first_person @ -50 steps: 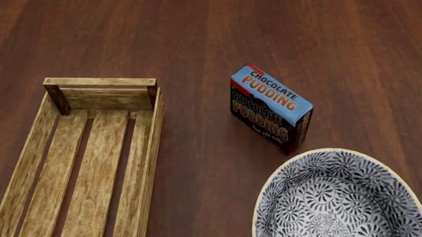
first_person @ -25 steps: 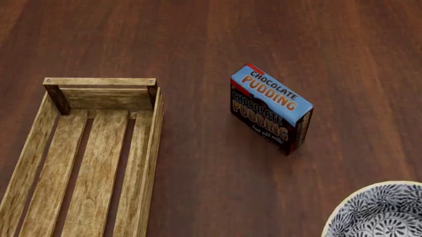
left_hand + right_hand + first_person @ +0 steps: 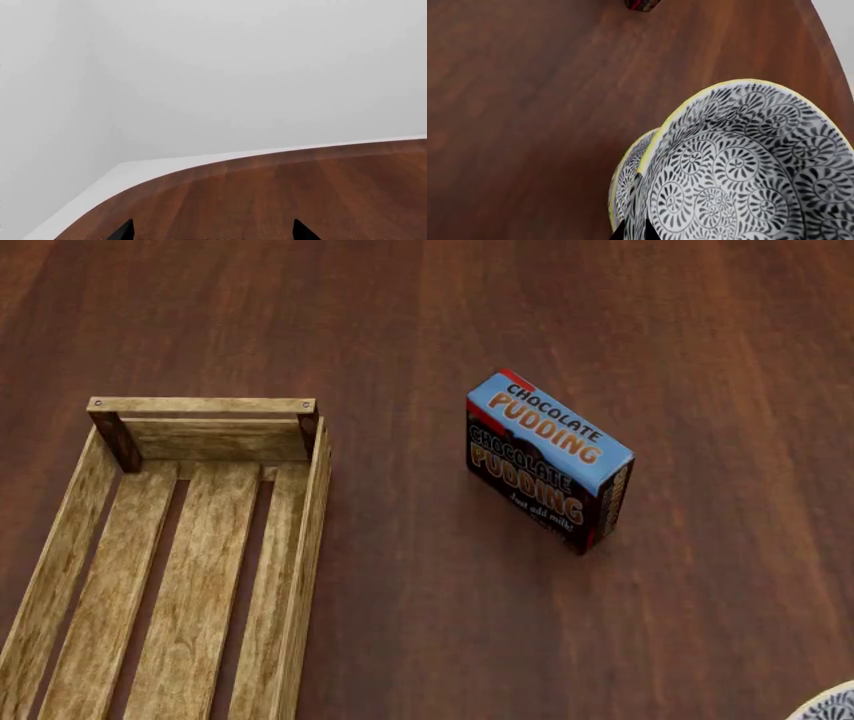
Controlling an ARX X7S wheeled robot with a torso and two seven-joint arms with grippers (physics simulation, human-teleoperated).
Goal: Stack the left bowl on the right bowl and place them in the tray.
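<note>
Bowls first: in the right wrist view a patterned bowl (image 3: 740,170) with a yellow rim is seen very close to the camera, and the rim of a second bowl (image 3: 625,185) shows just behind and beneath it, so the two appear nested or nearly so. The right gripper (image 3: 635,231) is visible only as dark finger tips at the frame edge, seemingly pinched on the nearer bowl's wall; that grasp is judged, not clearly seen. In the head view only a sliver of bowl rim (image 3: 830,706) is caught at the lower right corner.

Step in hand, as judged: seating or carrying the stack. It is best done with the upper bowl kept level and centred over the lower before any release, and the pair then moved low across the table (image 3: 441,620) toward the tray (image 3: 315,530), which lies at the left, nothing seen in it, its near end cut off. The chocolate pudding box (image 3: 547,462) stands between the two and should be passed on the near side.

Left gripper (image 3: 210,232): two dark tips are seen spread apart over bare table edge, nothing between them.

Hidden: whether the bowls touch fully, both arms in the head view, the tray's full length.
</note>
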